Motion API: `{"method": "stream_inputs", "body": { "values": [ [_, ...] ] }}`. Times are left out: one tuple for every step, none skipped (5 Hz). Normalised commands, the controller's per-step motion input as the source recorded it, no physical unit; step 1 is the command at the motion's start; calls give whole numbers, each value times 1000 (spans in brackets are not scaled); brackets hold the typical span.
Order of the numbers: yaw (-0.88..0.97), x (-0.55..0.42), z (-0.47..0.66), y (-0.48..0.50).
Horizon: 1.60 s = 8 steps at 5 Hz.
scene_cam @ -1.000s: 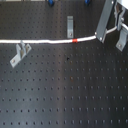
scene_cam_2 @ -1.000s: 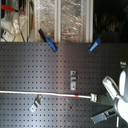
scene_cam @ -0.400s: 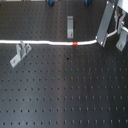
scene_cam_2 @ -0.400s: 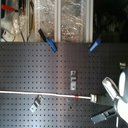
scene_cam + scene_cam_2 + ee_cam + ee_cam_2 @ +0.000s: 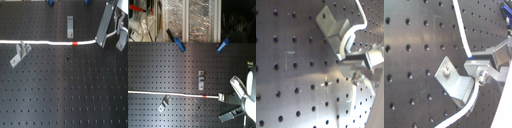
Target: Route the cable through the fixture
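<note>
Since a second ago my pincer [image 5: 111,34] has lowered the cable [image 5: 50,43] slightly toward the counter [image 5: 65,95]. It pinches the cable partway along its length. The cord runs lengthwise away toward the first exterior view's left, just behind the near fixture [image 5: 19,54]; another bracket [image 5: 70,26] stands beyond.

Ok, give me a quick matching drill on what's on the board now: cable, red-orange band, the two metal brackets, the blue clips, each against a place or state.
Things:
1. cable
2. red-orange band
3. upright bracket
4. angled bracket
5. blue clips

Places or states:
A. at the board's far edge in the second exterior view
B. lies stretched across the board
C. just behind the cable, near the band
D. short mark on the cable
E. in front of the cable, toward the first exterior view's left

Pairs: 1-B, 2-D, 3-C, 4-E, 5-A
</note>
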Motion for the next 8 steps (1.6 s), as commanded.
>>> {"method": "stream_inputs", "body": {
  "values": [
    [-14, -36, 216, 44],
    [-14, -65, 182, 79],
    [-46, -69, 170, 83],
    [-154, -145, 192, 169],
    [-326, -149, 131, 161],
    [-368, -139, 180, 131],
    [-377, -177, 254, 141],
    [-377, -233, 293, 152]
  ]
}}
